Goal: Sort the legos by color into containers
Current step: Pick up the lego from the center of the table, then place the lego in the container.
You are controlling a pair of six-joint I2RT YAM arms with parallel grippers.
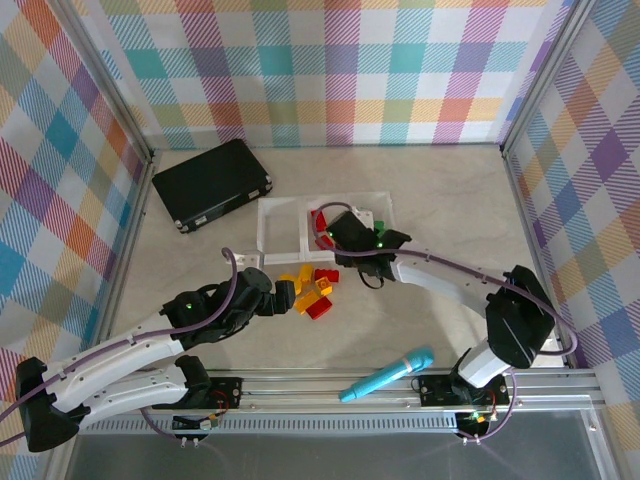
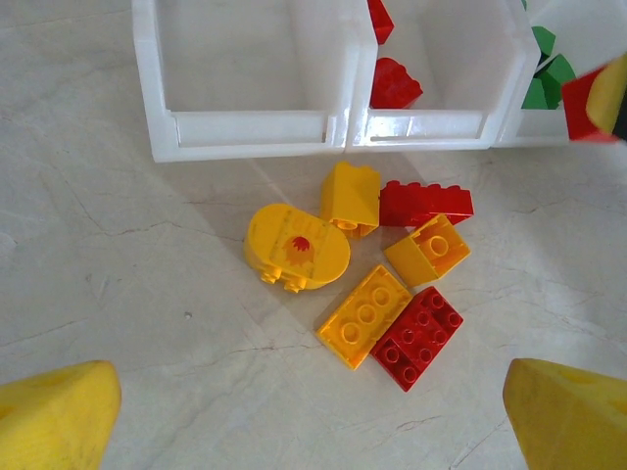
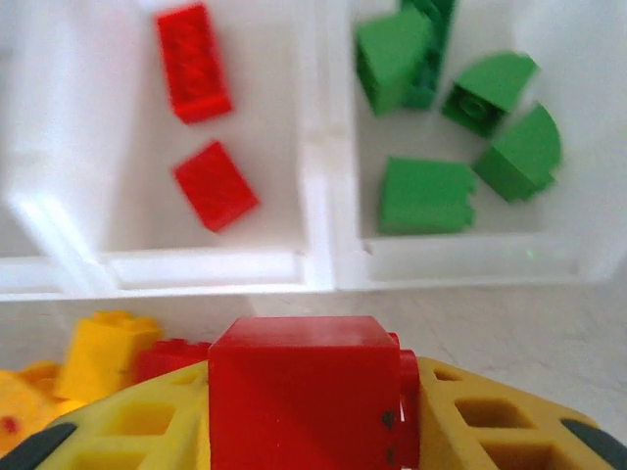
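Bench (image 1: 450, 190): six loose legos (image 2: 364, 315) lying just before containers (image 2: 255, 127), four yellow, two red, waiting. Containers: middle one holding two red, right one holding greens; roughly halfway. Left gripper (image 1: 287, 296) hanging wide above pile. Right gripper (image 1: 340, 240) clamping red brick (image 3: 304, 387), hovering near middle container.

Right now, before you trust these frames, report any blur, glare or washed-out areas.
Right wrist: the gripped red brick is close and soft, the containers washed out to white. Left wrist: loose bricks sharp, glare on the container front wall, fingertips blurred. Top external: evenly lit, soft shadows, sharp.
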